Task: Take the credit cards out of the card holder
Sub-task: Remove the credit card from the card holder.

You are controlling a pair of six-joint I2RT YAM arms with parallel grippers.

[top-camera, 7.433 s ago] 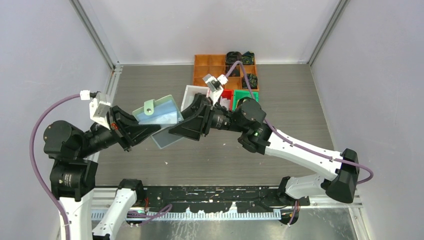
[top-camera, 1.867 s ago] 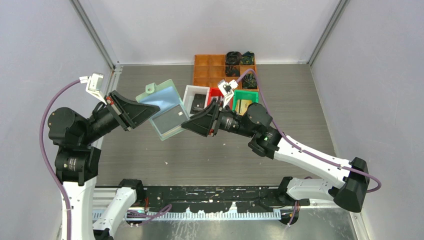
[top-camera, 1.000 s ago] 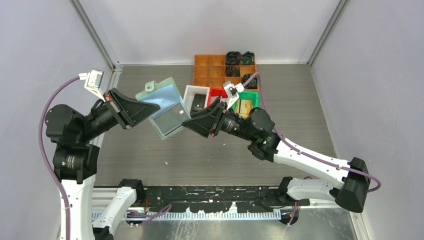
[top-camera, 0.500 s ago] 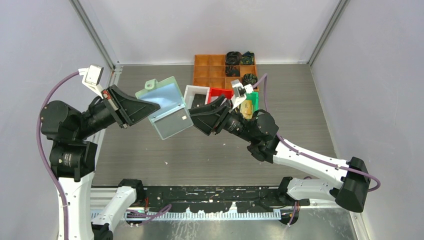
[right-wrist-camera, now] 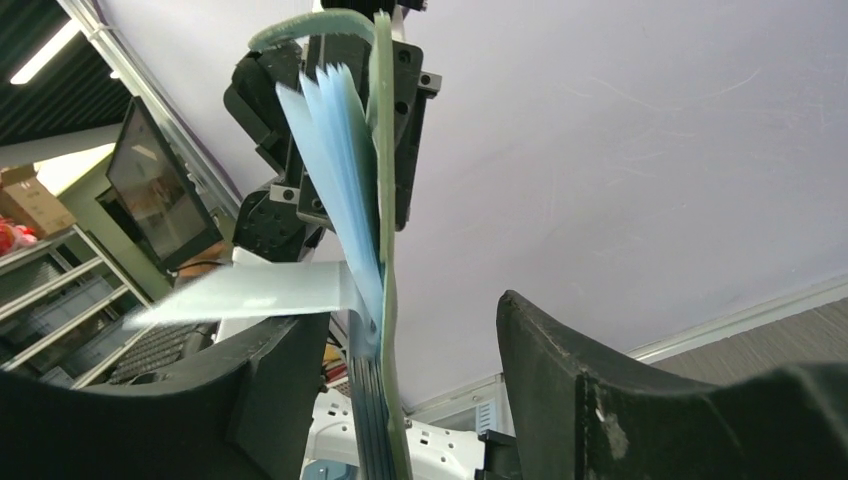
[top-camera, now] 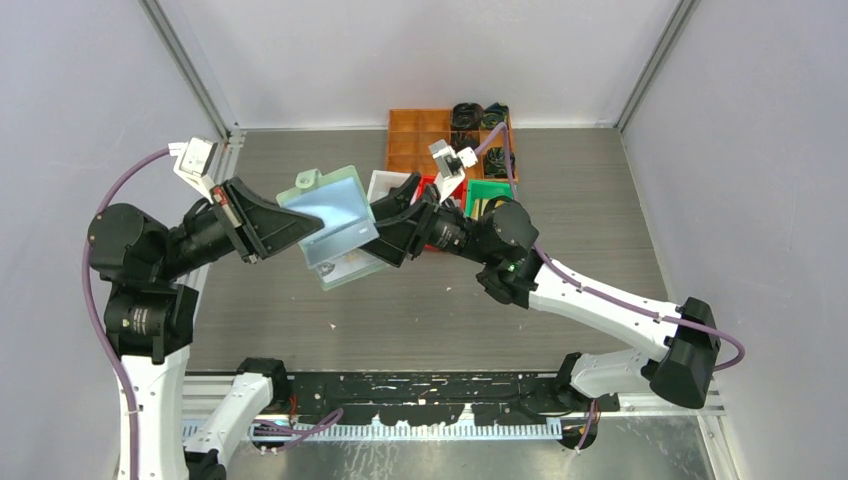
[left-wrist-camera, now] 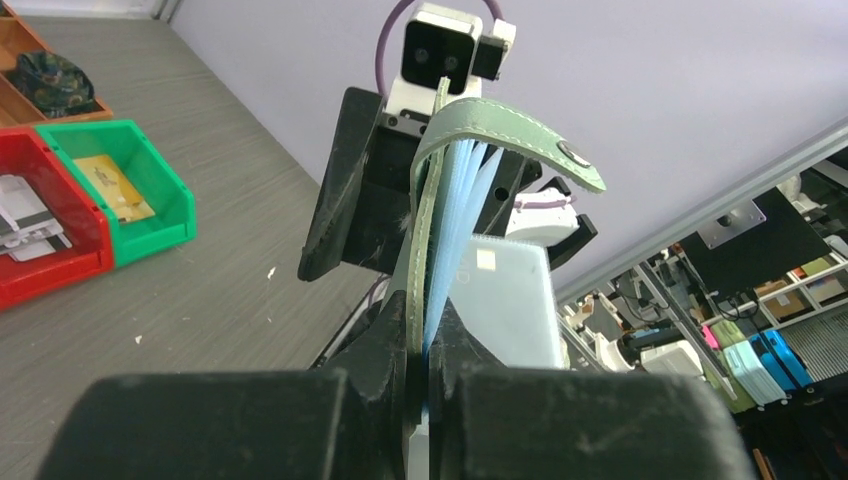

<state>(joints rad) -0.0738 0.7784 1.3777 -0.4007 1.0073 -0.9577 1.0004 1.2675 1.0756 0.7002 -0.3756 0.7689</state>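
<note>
A: Anything the left wrist cam had that the top cam didn't?
B: Yep. The left gripper (left-wrist-camera: 420, 345) was clamped tight on the card holder (left-wrist-camera: 428, 215) at its bottom edge, w/ the blue pockets fanned out, in mid-air. A gold credit card (left-wrist-camera: 110, 185) lay in the green bin (left-wrist-camera: 150, 225) beyond.
A: Other claw?
B: The right gripper (right-wrist-camera: 400, 320) had its jaws wide apart, straddling the holder's far edge. It gripped nothing.

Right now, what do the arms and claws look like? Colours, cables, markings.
Both arms match: left arm and right arm have white links and chunky black joint housings. Left claw and right claw are matte black, with wedge-shaped fingers. A purple cable runs along each, to a small white wrist camera. No markings legible.
</note>
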